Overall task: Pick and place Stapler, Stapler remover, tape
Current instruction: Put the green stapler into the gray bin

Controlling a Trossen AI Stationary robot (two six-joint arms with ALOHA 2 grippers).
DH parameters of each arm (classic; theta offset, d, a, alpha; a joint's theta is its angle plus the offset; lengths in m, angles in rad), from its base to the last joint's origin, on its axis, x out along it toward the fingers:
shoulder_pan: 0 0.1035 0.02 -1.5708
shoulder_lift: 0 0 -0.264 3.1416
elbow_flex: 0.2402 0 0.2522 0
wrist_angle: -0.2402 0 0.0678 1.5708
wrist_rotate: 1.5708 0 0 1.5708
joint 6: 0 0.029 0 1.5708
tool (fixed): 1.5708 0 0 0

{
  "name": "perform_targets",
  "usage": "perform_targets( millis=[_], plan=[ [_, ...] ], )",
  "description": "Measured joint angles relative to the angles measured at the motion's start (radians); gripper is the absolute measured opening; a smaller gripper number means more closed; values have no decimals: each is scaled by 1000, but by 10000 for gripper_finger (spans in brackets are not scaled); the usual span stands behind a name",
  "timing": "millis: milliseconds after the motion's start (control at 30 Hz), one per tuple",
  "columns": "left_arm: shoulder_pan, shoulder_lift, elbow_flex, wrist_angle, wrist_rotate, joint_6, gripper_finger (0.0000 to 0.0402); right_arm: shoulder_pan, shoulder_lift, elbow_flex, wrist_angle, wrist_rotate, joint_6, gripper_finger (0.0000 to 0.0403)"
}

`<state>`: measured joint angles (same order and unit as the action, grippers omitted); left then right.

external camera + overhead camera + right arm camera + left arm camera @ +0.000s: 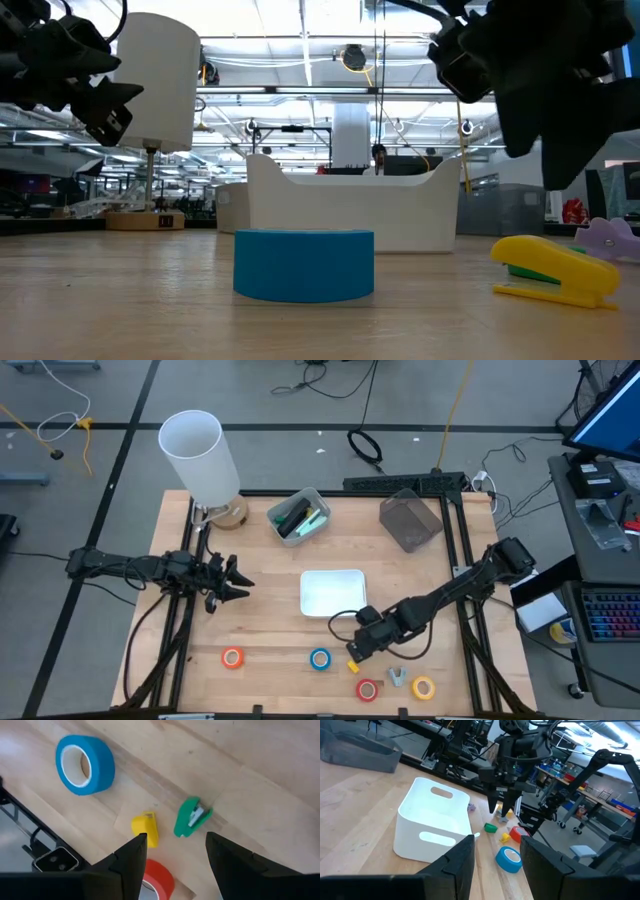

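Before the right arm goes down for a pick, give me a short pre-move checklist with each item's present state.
1. Right tool open: ok, fingers spread.
2. Right tool empty: ok, nothing between its fingers.
3. Target below it: ok, the small yellow stapler and small green staple remover lie on the wooden table under the fingers.
4. Neighbours clear: cannot tell, the red tape roll lies close to the stapler.
5. White rectangular bin free to receive: ok, it looks empty.
6. Left tool out of the way: ok, far off at the table's left side.
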<state>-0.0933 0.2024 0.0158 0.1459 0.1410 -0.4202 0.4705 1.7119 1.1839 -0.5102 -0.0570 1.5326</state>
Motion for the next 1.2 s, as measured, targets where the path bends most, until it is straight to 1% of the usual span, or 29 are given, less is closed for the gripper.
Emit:
perform_targets(
  millis=[100, 300, 433, 533, 667, 767, 867, 1033, 1200],
  plan=[
    [0, 0, 0, 0, 0, -1, 157, -2, 0, 0, -4, -4, 0, 199],
    [0, 0, 0, 8, 0, -8, 157, -5, 0, 0, -6, -49, 0, 199],
    [0, 0, 0, 25, 0, -22, 157, -11, 0, 0, 4, -45, 14, 199],
    [0, 0, 0, 15, 5, -19, 157, -11, 19, 0, 19, -17, 43, 199],
    [0, 0, 0, 13, 68, -26, 157, -5, 59, -2, 31, -17, 103, 199],
    [0, 0, 0, 20, 128, -23, 157, 5, 83, -1, 35, 13, 156, 199],
    [0, 0, 0, 15, 166, -23, 157, 13, 89, -1, 32, 34, 201, 199],
    [0, 0, 0, 21, 175, -5, 157, 16, 88, -1, 13, 53, 235, 199],
    [0, 0, 0, 18, 175, 9, 157, 16, 88, -1, -9, 58, 236, 199]
  ],
)
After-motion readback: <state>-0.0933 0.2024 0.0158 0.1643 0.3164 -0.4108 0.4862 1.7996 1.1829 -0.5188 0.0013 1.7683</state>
